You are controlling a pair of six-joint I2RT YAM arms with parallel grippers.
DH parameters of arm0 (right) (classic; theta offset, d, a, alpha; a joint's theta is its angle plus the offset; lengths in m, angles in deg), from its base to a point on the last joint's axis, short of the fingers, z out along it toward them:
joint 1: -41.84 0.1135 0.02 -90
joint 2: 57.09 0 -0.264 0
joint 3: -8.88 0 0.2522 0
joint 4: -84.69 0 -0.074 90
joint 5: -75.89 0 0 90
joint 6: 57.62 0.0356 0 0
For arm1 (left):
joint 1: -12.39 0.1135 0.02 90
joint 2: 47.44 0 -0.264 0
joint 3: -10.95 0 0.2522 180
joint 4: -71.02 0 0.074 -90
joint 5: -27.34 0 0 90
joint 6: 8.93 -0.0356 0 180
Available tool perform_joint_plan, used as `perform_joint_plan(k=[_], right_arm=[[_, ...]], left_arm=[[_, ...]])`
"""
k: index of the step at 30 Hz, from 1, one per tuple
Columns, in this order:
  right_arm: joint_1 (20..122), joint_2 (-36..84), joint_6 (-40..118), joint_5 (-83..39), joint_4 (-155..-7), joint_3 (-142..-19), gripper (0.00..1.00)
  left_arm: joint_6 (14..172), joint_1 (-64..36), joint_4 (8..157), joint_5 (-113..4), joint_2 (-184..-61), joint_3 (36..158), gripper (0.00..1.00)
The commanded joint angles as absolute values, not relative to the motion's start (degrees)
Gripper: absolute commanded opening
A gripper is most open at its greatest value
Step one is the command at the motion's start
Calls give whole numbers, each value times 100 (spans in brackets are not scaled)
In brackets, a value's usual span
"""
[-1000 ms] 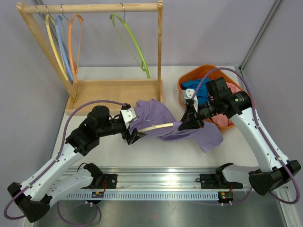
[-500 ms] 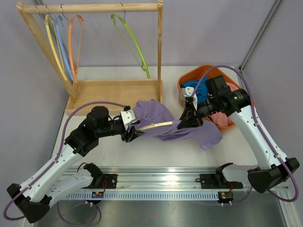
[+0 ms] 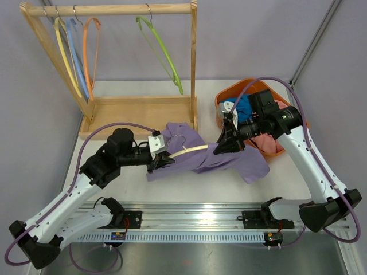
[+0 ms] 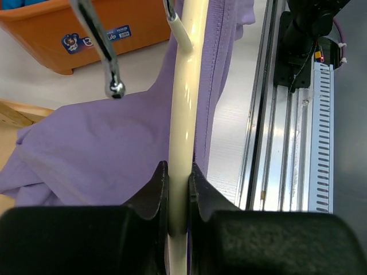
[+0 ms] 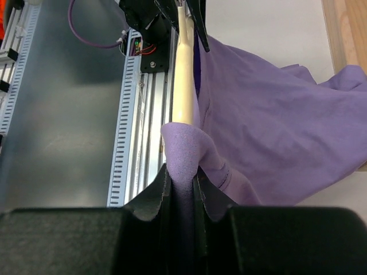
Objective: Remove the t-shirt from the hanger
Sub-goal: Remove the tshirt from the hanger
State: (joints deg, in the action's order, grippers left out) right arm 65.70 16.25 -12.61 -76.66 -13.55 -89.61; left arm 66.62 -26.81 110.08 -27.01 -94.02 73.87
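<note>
Firmly pinched, t-shirt (image 5: 275, 126) fold inside right gripper (image 5: 182, 179)

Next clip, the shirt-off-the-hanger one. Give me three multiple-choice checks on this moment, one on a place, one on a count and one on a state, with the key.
1. Where is the purple t-shirt?
A. On the table, in front of the wooden rack
B. On the metal rail at the near edge
C. Hanging from the rack's bar

2. How many hangers hang on the rack?
A. Two
B. Four
C. Six

3. What is the left gripper doing?
A. Open above the table
B. Shut on the cream hanger
C. Shut on the rack's post

Key:
1 A: the cloth spreads over the tabletop below the rack.
2 B: one yellow, one blue, one orange, one green.
3 B: its fingers pinch the cream bar in the left wrist view.
</note>
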Motion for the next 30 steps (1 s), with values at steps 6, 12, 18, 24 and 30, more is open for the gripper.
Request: perform_joint_plan(k=[6,12,18,24,30], right_arm=[[6663,1849,56,-7626,-2599,-9347,34],[6663,2043,311,-7046,-2837,-10041,70],[6671,2148,820,-6904,-3162,-10507,71],[7205,2149,2138,-5774,-3654,-10148,60],[7953,1797,3184,-3112,-4980,-9392,60]], left_arm=[[7850,-2672,10930,-3303,-9428,7832,0],[8572,-2672,11395,-4411,-9305,8016,0],[9353,-2672,11642,-4992,-9208,8324,0],[10180,-2672,11712,-5168,-9533,8790,0],[10647,-2672,11712,-5168,-9902,9185,0]])
